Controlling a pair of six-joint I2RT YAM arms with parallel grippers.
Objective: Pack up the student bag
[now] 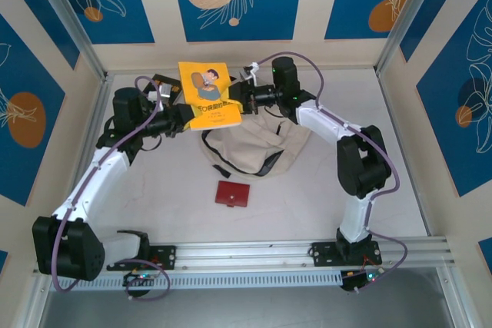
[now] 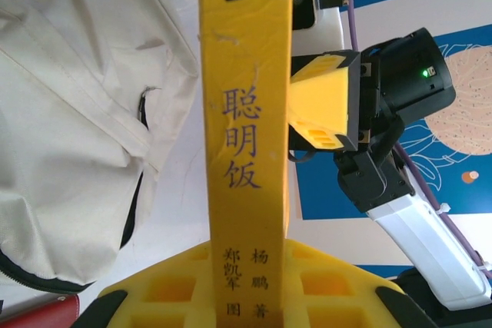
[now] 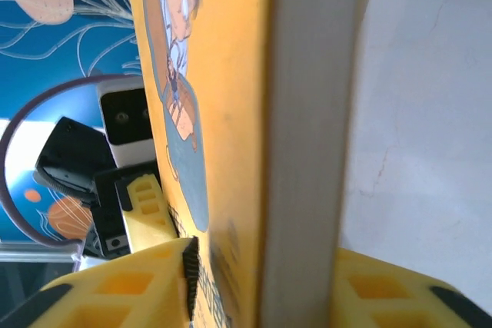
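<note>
Book, yellow, held over the student bag near the far edge of the bench, left pincer clenched on its spine, right pincer closing on its page edge.

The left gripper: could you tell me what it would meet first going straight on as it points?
The yellow book in its own grip; right behind, probably the right gripper, facing it.

Light grey table. Directly on it: cream student bag, slumped flat mid-table, toward the back. Small flat red case just in front of the bag, near, not touching.
</note>
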